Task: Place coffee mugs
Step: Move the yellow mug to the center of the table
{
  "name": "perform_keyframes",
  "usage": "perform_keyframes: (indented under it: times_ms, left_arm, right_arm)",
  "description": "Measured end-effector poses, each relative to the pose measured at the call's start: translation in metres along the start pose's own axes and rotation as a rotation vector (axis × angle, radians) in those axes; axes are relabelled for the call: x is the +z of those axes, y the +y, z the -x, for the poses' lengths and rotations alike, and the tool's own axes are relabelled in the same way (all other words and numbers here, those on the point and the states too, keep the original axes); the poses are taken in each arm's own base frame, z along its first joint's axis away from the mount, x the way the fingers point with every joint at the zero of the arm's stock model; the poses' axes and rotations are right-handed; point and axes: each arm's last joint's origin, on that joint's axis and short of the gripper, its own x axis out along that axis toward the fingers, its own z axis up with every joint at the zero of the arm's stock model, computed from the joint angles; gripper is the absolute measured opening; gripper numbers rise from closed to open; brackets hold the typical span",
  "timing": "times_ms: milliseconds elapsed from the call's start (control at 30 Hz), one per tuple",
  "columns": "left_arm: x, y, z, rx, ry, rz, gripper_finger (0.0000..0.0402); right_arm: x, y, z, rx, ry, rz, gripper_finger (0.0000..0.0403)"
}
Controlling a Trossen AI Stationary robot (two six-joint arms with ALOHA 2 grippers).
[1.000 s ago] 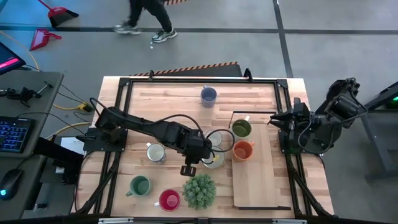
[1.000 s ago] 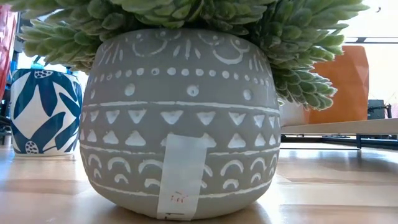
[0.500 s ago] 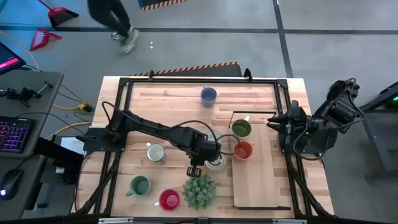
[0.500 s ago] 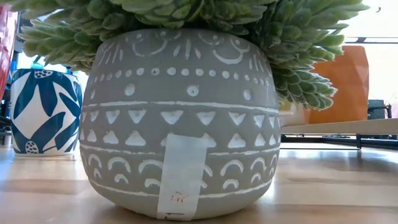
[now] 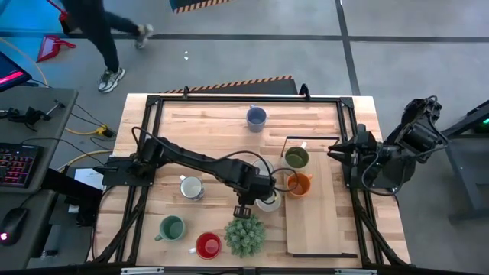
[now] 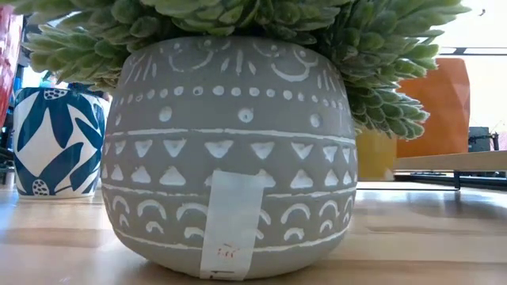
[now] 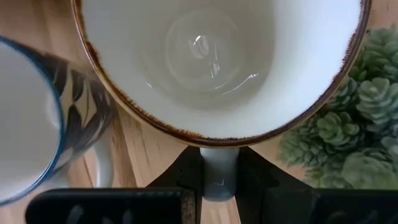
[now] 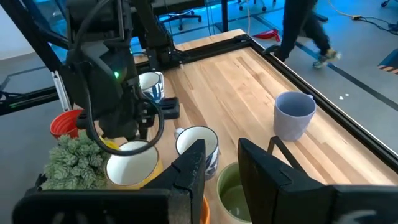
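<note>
Your left gripper point(image 5: 254, 192) has carried the yellow-sided mug point(image 5: 267, 200) a little toward the board point(image 5: 317, 225) since the earlier frame, pinching its handle. The mug now hangs at the plant's point(image 5: 244, 234) one o'clock, just beside the orange mug point(image 5: 298, 184). If you continue toward three o'clock, it may hit the orange mug; your right gripper point(image 8: 219, 163) waits nearly closed at the table's right edge.

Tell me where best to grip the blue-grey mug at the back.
Grip the blue-grey mug by its rim, coming straight down, one finger inside. It stands upright, mouth open upward, with nothing close beside it.
</note>
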Motion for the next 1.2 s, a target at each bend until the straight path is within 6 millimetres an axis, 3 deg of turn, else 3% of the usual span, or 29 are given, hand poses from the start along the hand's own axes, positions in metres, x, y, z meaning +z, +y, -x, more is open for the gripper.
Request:
perform_keyframes:
  times_ms: [1200]
  left_arm:
    - [0.0006, -0.0048, -0.0101, -0.002, 0.015, 0.067, 0.0051]
  right_arm:
    - [0.0005, 0.0030, 0.0001, 0.056, 0.030, 0.038, 0.0081]
